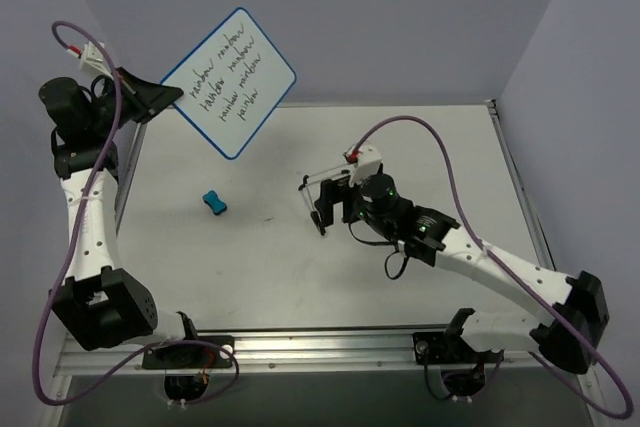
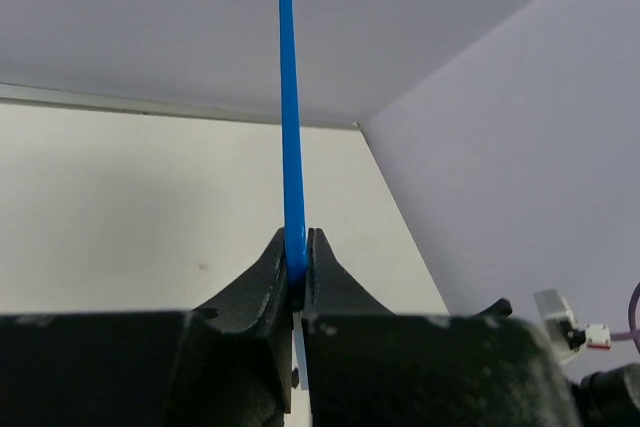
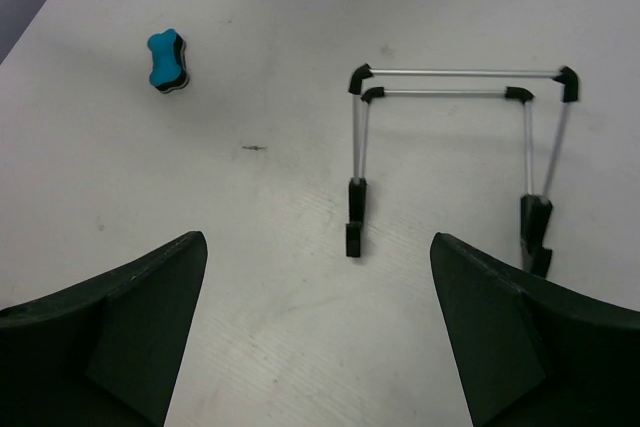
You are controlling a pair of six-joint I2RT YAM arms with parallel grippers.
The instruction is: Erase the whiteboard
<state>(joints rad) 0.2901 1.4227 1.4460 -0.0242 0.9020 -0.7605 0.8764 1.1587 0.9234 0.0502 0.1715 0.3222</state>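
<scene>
Top external camera is looking down from above and behind the arm bases (image 1: 190, 355), covering the table (image 1: 300, 277). Left wrist camera is sighting closely along the left gripper (image 2: 297, 247), edge-on to the whiteboard (image 2: 289, 97). Right wrist camera is facing down at the table, sharing the eraser (image 3: 166, 60) and wire stand (image 3: 460, 73) with the overhead view.
</scene>
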